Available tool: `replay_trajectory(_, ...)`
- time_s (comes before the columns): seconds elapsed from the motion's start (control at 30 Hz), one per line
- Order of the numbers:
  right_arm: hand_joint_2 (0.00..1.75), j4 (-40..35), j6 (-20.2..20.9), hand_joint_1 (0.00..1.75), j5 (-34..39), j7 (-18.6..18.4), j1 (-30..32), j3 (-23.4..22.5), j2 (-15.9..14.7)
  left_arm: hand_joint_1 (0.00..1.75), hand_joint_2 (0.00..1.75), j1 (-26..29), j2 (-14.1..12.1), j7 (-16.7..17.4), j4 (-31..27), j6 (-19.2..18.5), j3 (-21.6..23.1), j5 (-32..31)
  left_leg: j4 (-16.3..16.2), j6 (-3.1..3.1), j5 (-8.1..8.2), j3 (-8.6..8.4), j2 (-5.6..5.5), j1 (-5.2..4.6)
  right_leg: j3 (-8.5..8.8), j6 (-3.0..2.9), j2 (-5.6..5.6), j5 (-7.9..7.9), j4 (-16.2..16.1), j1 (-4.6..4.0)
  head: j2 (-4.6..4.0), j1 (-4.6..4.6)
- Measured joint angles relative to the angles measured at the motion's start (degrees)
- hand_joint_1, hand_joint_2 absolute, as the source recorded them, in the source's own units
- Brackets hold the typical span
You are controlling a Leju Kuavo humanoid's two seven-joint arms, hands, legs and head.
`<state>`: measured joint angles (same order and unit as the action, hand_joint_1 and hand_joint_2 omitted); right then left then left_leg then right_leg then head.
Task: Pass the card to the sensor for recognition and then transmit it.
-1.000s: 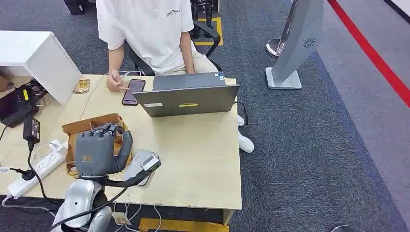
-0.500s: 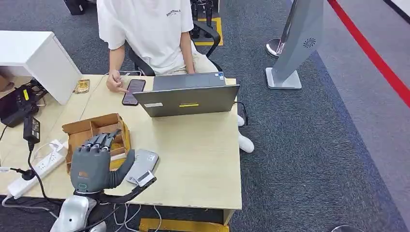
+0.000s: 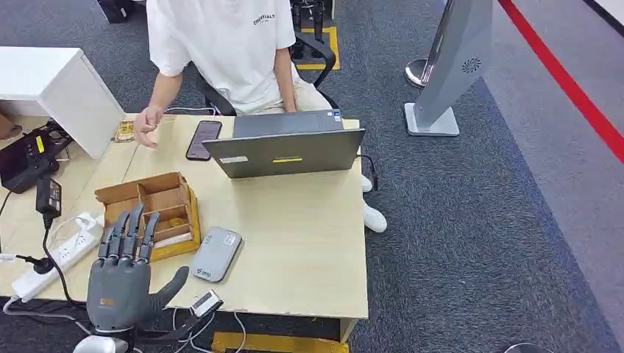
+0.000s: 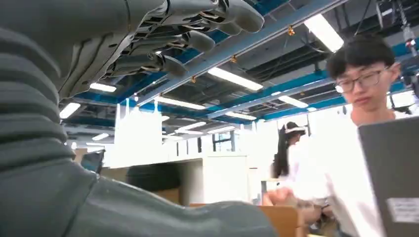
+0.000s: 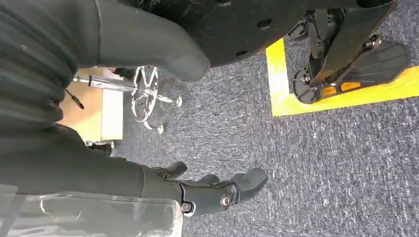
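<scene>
Now the left hand hovers at the bench edge just short of the cardboard box, fingers spread wide and holding nothing, apparently pulled back from over the box since a second ago; the grey sensor lies just beside the box, no card discernible; the right hand hangs toward the floor, loosely curled and holding nothing

The left hand spreads its fingers, holding nothing. Across the table sits a person behind a grey laptop lid.
</scene>
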<state>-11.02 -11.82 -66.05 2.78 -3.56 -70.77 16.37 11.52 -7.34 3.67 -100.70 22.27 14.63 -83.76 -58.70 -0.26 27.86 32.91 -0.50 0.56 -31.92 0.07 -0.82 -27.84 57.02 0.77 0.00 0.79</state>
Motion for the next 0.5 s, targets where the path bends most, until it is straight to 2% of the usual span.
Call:
replay_trajectory(0.1, 1.75, -0.02, 0.0, 0.0, -0.02, 0.0, -0.02, -0.13, 0.0, 0.0, 1.75, 0.74, -0.24, -0.28, 0.7, 0.88, -2.17, 1.38, 0.0, 0.0, 0.0, 0.0, -0.01, 0.01, 0.01, 0.0, 0.0, 0.0, 0.0, 0.0, 0.0, 0.0)
replay_trajectory(0.13, 1.75, -0.02, 0.0, 0.0, -0.02, 0.0, -0.01, -0.13, 0.0, 0.0, 0.0, 0.92, -0.29, -0.28, 0.85, 0.92, -2.56, 1.56, 0.0, 0.0, 0.0, 0.0, -0.01, 0.01, 0.01, 0.0, 0.01, 0.0, 0.0, 0.0, 0.0, 0.0)
replay_trajectory(0.17, 1.75, -0.02, 0.0, 0.0, -0.07, 0.0, -0.01, -0.15, 0.0, 0.0, 0.0, 1.09, -0.35, -0.26, 1.07, 0.92, -3.11, 1.82, 0.0, 0.0, 0.0, 0.0, -0.01, 0.01, 0.02, 0.0, 0.01, 0.0, 0.0, 0.0, 0.0, 0.0)
replay_trajectory(0.2, 1.75, -0.02, 0.0, 0.0, -0.09, -0.07, -0.02, -0.15, 0.0, 0.0, 1.75, 1.21, -0.33, -0.26, 1.25, 0.92, -3.48, 2.02, 0.0, 0.0, -0.01, 0.0, -0.01, 0.01, 0.02, 0.0, 0.01, 0.0, 0.0, 0.0, 0.0, 0.02)
replay_trajectory(0.33, 1.75, -0.02, 0.0, 0.0, -0.28, -0.24, -0.04, -0.15, 0.0, 0.0, 1.75, 1.32, 0.15, -1.38, 3.68, 1.05, -7.25, 4.77, 0.0, 0.0, 0.0, 0.0, 0.0, 0.0, 0.03, 0.0, -0.01, 0.0, 0.0, 0.0, 0.0, 0.0)
replay_trajectory(0.5, 1.75, -0.07, 0.0, 0.0, -0.53, -0.74, -0.05, -0.15, 0.0, 0.0, 1.75, 1.26, 1.97, -4.85, 9.03, 2.82, -15.03, 6.19, 0.0, 0.0, 0.0, -0.01, 0.0, 0.01, 0.02, 0.0, 0.0, 0.0, 0.0, 0.0, 0.0, 0.0)
